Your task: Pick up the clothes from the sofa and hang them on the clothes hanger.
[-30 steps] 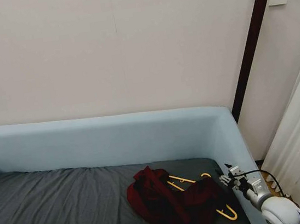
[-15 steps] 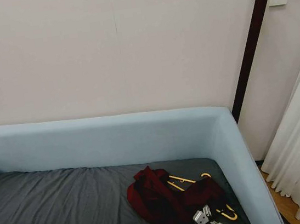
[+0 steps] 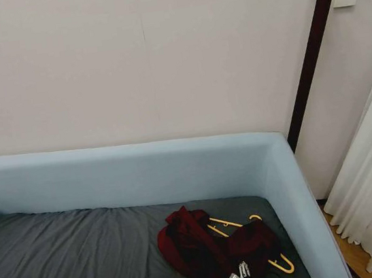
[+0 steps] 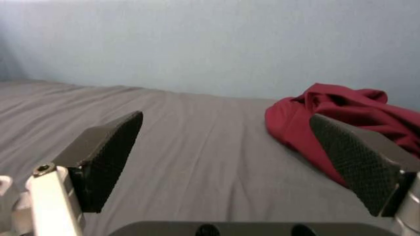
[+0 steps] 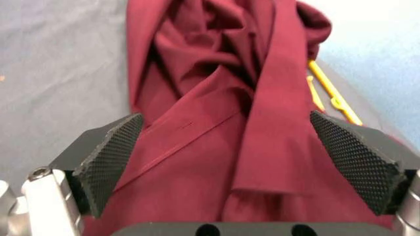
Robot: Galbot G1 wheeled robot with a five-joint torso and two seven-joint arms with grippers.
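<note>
Both of my grippers gape wide: right gripper [image 5: 226, 123] over the crumpled dark-red garment [image 3: 207, 249] beside a yellow plastic hanger [image 3: 283, 264], left gripper [image 4: 226, 120] above the grey fabric sofa seat [image 3: 65, 264].

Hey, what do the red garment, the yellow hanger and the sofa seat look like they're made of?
Red garment: soft woven cloth, matte, going by its limp folds and a stitched seam; the open right gripper hovers over it. Yellow hanger: probably plastic, thin and smooth, though painted wood is possible. Sofa seat: grey matte fabric, finely wrinkled.
</note>
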